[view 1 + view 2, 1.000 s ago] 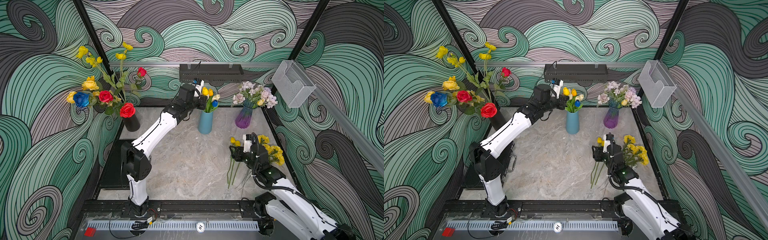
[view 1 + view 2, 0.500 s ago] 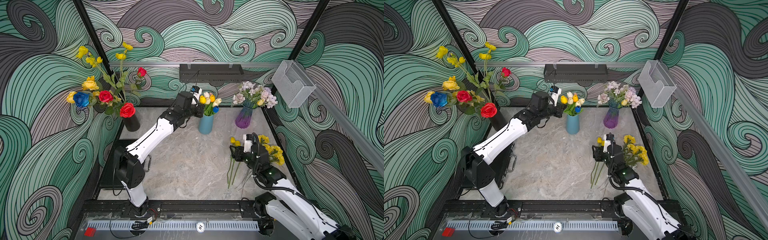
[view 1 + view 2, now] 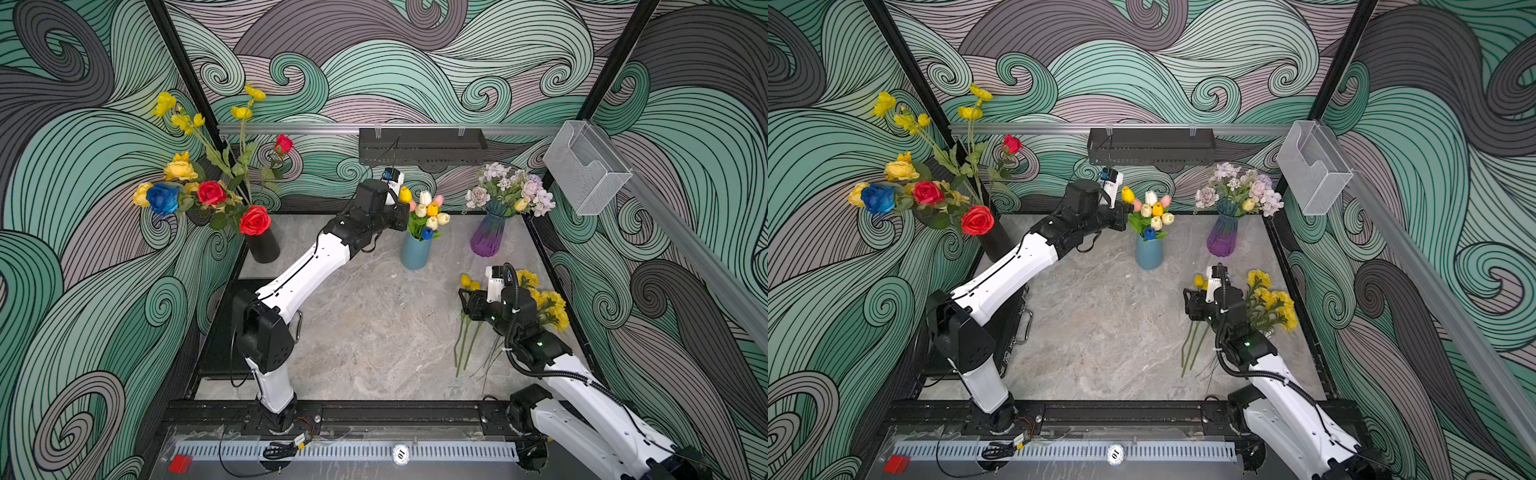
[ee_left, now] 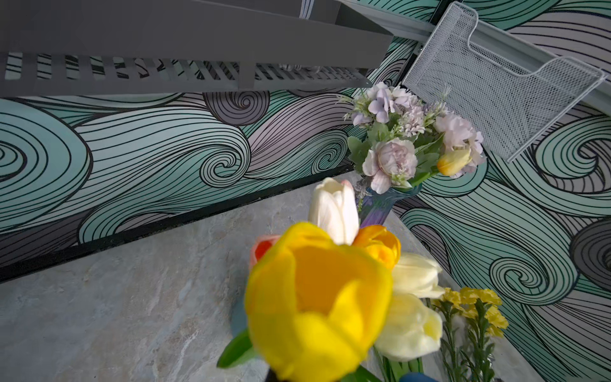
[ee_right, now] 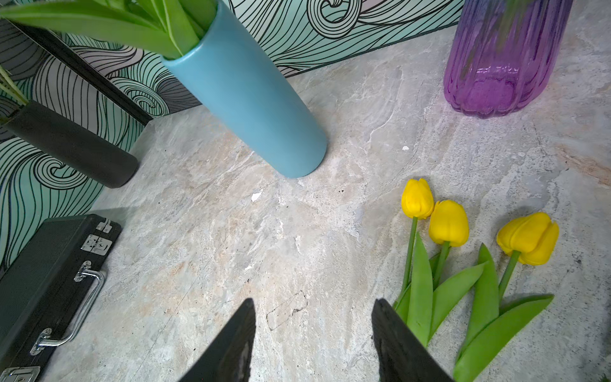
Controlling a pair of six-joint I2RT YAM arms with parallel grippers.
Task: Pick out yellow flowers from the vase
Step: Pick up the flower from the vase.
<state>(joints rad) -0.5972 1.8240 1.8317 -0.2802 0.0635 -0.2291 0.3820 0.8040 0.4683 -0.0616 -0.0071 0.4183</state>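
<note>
My left hand (image 3: 401,210) is up at the far middle of the counter (image 3: 365,324), beside the mouth of the blue vase (image 3: 415,251). It is closed tight, and a yellow tulip (image 3: 405,194) stands right at its tip, higher than the other tulips (image 3: 428,214) in that vase (the pinch on the stem is hidden from me; the left wrist view is mostly that bloom, close and blurred).

My right hand (image 5: 314,304) hovers low over the right side of the counter, fingers about half apart with nothing between them. Three yellow tulips (image 5: 448,223) lie flat on the counter just beside one finger, and a heap of yellow pom-pom flowers (image 3: 550,305) lies to the right of that arm.

More yellow sits in vases. One yellow bud (image 3: 520,204) shows among the lilac blooms in the purple vase (image 3: 488,237) at far right. Yellow roses (image 3: 179,169) and tall yellow sprays (image 3: 245,110) share the black vase (image 3: 264,245) at far left with red and blue roses. A black case (image 5: 43,274) lies at the counter's left edge.
</note>
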